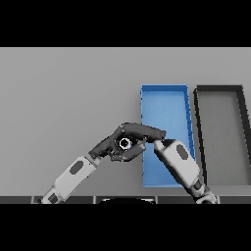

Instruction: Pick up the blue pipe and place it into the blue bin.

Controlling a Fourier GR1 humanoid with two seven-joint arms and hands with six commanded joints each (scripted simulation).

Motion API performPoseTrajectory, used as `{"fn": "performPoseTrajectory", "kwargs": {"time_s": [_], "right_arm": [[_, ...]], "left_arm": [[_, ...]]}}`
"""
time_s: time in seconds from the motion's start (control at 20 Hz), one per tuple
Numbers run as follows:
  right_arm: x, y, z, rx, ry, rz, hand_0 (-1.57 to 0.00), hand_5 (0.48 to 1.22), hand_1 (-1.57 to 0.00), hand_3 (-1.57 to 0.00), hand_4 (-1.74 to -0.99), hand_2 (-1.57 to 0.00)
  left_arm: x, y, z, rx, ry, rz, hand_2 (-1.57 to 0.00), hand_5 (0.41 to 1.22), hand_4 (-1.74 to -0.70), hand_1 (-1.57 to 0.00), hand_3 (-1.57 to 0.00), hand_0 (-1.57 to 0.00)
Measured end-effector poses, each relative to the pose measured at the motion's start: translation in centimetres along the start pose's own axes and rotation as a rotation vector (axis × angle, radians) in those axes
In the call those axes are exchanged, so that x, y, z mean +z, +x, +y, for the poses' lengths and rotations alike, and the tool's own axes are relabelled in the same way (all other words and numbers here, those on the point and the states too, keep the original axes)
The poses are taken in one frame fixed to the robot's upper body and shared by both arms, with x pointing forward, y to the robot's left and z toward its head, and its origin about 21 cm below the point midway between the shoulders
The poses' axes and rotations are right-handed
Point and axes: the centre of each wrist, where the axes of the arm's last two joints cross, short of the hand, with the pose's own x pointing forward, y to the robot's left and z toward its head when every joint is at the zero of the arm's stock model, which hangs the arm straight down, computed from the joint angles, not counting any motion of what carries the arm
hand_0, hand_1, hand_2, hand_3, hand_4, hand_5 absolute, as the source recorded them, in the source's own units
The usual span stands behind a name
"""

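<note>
Blue pipe's open end seen between the hands; rectangular blue bin (166, 100); hands overlap, right hand (142, 131) grip unclear, left hand (113, 145) too.

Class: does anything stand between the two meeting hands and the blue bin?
No loose thing does. The left hand and right hand meet at the blue bin's left wall; only the right forearm lies across its near end. The black bin sits to its right.

You've got a dark bin (223, 135) on the grey table (63, 98), well right of both hands.
</note>
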Motion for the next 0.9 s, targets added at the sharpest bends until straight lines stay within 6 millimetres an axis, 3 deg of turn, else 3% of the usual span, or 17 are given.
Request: {"fn": "performPoseTrajectory", "kwargs": {"time_s": [0.15, 0.4, 0.45, 0.55, 0.7, 0.9], "right_arm": [[-0.4, -0.5, 0.3, -0.027, -0.008, -0.066, -1.43, 1.019, -1.42, -1.37, -1.441, -1.43], [-0.2, -0.3, 0.5, 0.073, 0.004, -0.07, -1.52, 1.155, -1.52, -1.51, -1.475, -1.53], [-0.4, -0.2, 0.7, 0.063, 0.002, -0.077, -1.53, 1.168, -1.53, -1.52, -1.48, -1.53], [-0.1, -0.1, 0.4, 0.033, -0.021, -0.076, -1.55, 1.187, -1.55, -1.54, -1.487, -1.55], [-0.4, -0.1, 0.6, 0.04, -0.019, -0.029, -1.56, 1.204, -1.56, -1.55, -1.491, -1.56], [0.0, 0.3, 1.1, 0.031, -0.005, -0.11, -1.57, 1.214, -1.57, -1.56, -1.495, -1.57]], "left_arm": [[-0.3, 0.3, -0.1, 0.077, 0.021, -0.075, -1.31, 1.221, -1.7, -1.39, -1.36, -1.4], [-0.3, 0.0, 0.2, 0.079, 0.03, -0.071, -1.39, 1.221, -1.73, -1.51, -1.5, -1.52], [-0.2, 0.1, -0.1, 0.09, 0.029, -0.086, -1.22, 1.221, -1.65, -1.35, -1.33, -1.43], [0.2, 0.1, 0.7, 0.003, 0.018, -0.096, -0.78, 1.221, -1.41, -0.87, -0.85, -0.93], [0.3, -0.1, 1.4, -0.089, -0.063, -0.055, -0.4, 1.187, -1.14, -0.44, -0.44, -0.47], [0.4, -0.5, 1.0, -0.139, -0.067, -0.008, -0.16, 0.849, -0.97, -0.18, -0.18, -0.19]]}}
